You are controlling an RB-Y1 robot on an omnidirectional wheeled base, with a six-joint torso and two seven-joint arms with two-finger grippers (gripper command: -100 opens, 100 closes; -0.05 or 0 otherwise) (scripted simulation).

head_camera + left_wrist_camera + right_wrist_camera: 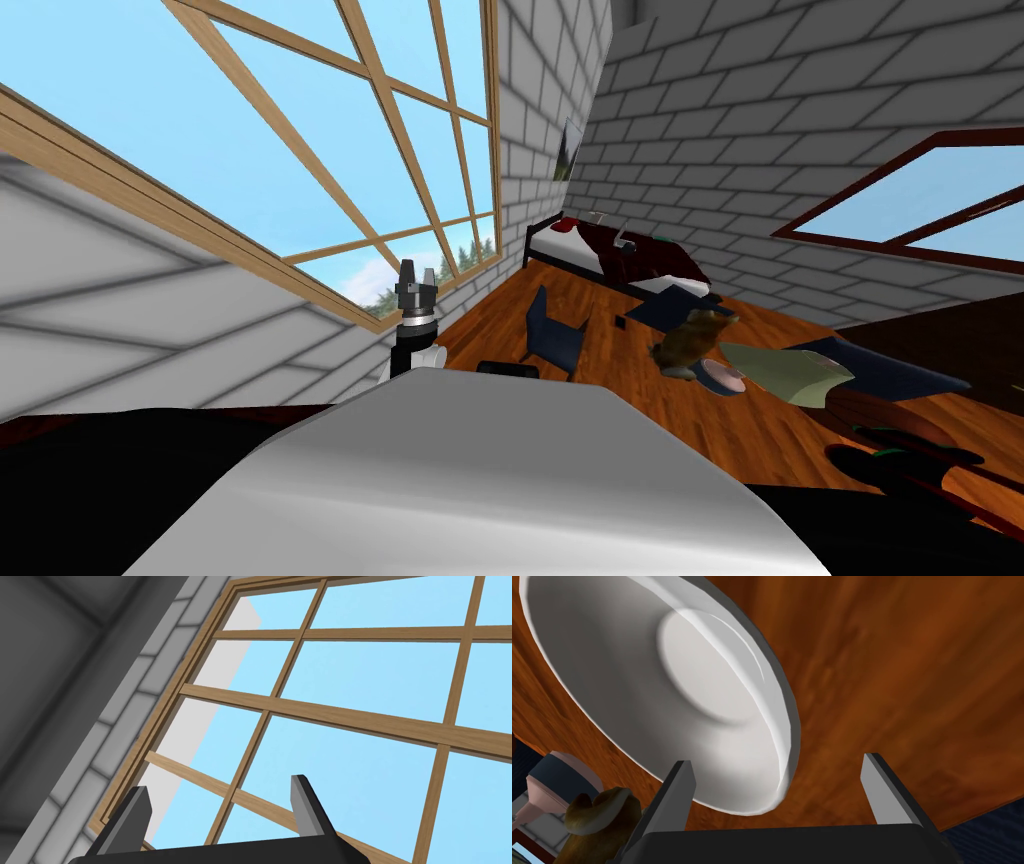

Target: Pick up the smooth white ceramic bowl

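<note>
Reddish-brown wood surface (912, 676), seemingly a table top, though its edge is too little shown for me to be sure. On it lies the bowl (662, 691): plain white, shallow, broad, with a flat round floor and a thin flaring rim, mouth open toward the camera.

The right gripper (776, 760) hangs just above the bowl's near rim with its jaws spread wide and nothing between them. One finger (674, 796) crosses the rim in the wrist view; I cannot tell whether it touches. The other finger stands over bare wood beside the bowl. A brown furry thing (602, 816) lies near the bowl on the side of the first finger.

The left gripper (417, 268) is raised well apart from the bowl, jaws likewise wide and empty.

Handling, as I judge it: the bowl looks stiff, smooth and brittle, likely slippery under thin blades, and moderately light. The body is far too broad to span. The sensible hold is across the near rim wall, one finger inside, one outside, closed gently.
</note>
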